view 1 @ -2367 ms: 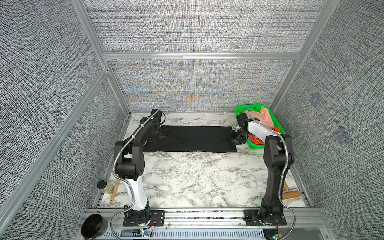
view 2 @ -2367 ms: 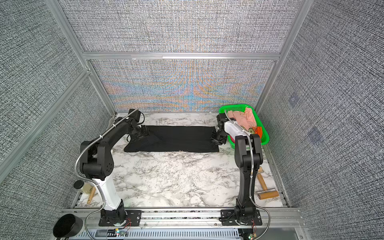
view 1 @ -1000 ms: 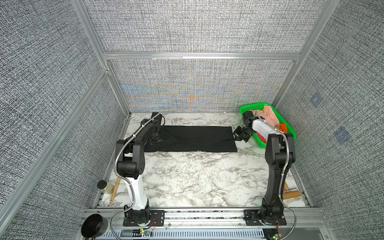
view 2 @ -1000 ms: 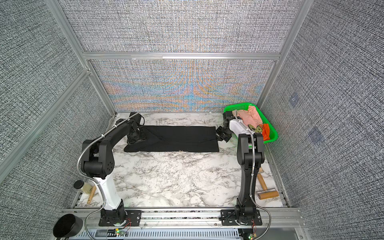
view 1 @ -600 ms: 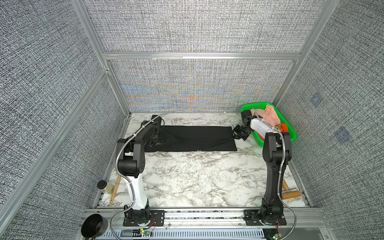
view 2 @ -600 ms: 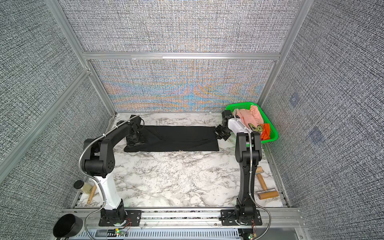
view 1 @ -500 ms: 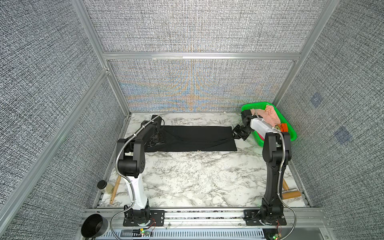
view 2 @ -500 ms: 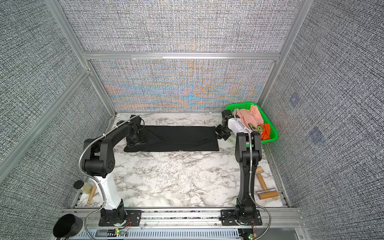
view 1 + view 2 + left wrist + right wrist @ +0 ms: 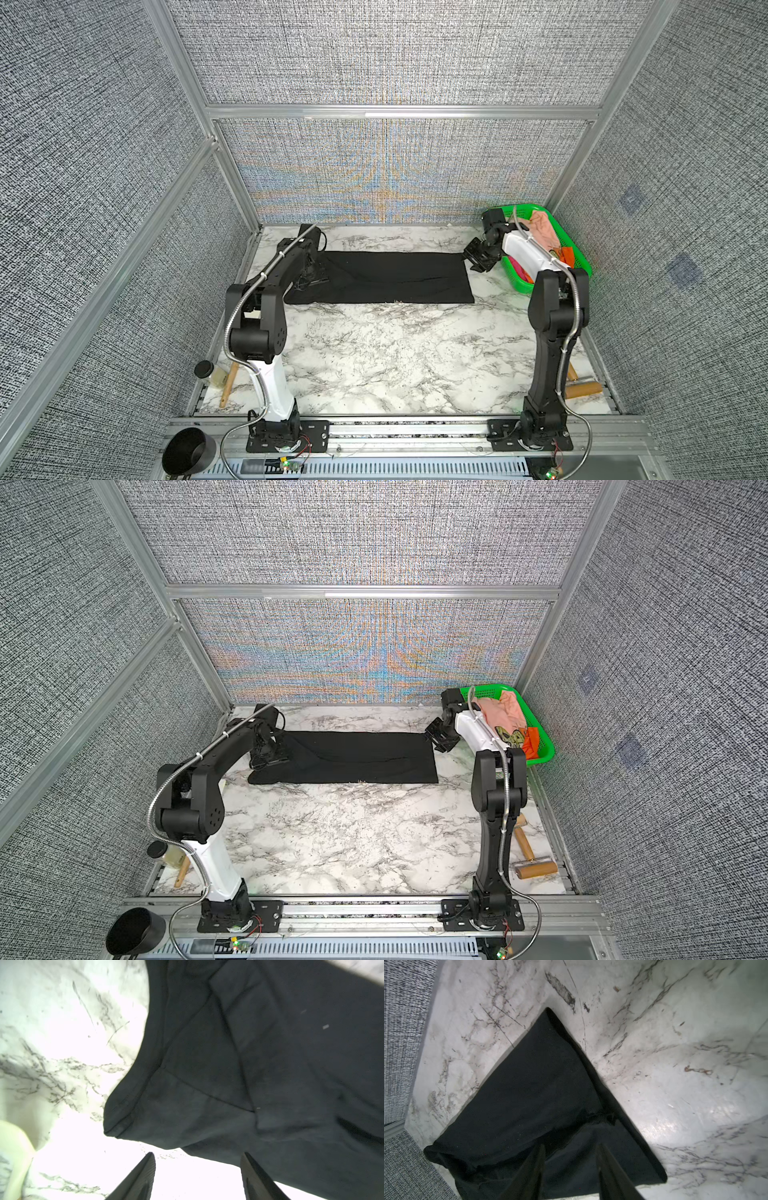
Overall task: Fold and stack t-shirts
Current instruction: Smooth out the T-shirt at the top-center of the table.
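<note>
A black t-shirt [image 9: 395,274] [image 9: 357,754] lies as a long folded strip across the back of the marble table. My left gripper [image 9: 309,279] [image 9: 270,757] [image 9: 196,1154] hovers open at its left end, jaws over bare marble beside the collar and sleeve [image 9: 270,1064]. At the strip's far right corner, my right gripper [image 9: 473,259] [image 9: 436,735] [image 9: 570,1146] stands open just above the black cloth [image 9: 539,1095], gripping nothing. Peach-pink [image 9: 544,230] [image 9: 505,715], orange [image 9: 532,739] and magenta [image 9: 519,266] t-shirts are heaped in the green basket [image 9: 528,206] [image 9: 488,688].
The basket sits in the back right corner, close behind the right arm. Wooden rollers [image 9: 584,390] [image 9: 536,868] lie at the front right. A jar [image 9: 205,370] and a wooden stick [image 9: 228,384] are at the front left. Grey walls enclose three sides.
The right gripper's jaws have opened and let go of the shirt's right corner. The left gripper has stayed open at the left end.
</note>
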{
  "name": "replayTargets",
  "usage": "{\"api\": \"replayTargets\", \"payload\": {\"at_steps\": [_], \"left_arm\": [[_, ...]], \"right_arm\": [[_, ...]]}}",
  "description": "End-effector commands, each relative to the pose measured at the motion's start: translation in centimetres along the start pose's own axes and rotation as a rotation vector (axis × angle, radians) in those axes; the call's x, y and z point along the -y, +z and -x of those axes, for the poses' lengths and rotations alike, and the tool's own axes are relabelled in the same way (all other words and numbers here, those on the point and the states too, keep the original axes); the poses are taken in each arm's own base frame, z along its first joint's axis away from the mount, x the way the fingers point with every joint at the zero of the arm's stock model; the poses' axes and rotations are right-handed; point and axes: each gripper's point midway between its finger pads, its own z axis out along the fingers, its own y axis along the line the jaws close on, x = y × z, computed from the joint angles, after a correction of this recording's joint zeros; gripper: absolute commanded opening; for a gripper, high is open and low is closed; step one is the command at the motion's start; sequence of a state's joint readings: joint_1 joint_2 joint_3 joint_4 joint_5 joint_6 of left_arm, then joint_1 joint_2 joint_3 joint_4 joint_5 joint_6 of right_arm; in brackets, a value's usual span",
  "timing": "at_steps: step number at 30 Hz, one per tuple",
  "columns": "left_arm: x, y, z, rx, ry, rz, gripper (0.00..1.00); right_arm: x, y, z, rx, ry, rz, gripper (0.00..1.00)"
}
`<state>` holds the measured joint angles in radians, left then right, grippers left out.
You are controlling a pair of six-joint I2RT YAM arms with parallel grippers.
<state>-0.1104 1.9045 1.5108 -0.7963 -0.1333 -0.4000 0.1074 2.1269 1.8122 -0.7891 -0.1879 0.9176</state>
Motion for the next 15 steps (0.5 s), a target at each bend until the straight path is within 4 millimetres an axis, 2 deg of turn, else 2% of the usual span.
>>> {"api": "replayTargets", "payload": {"at_steps": [1,6,15], "left_arm": [[1.9,-1.6,1.2,0.035,-0.02,-0.11,0.69],[4.1,-2.2,0.4,0.014,-0.087,-0.26,0.7],[6.8,-0.4,-2.0,-0.084,-0.138,-0.421,0.71]], "right_arm": [[-1.7,-1.1,0.1,0.037,-0.098,0.041,0.46],[-4.3,-1.0,-2.4,0.003,-0.263,0.119,0.48],[-3.8,0.6,-8.1,-0.083,-0.407,0.161,0.51]]}}
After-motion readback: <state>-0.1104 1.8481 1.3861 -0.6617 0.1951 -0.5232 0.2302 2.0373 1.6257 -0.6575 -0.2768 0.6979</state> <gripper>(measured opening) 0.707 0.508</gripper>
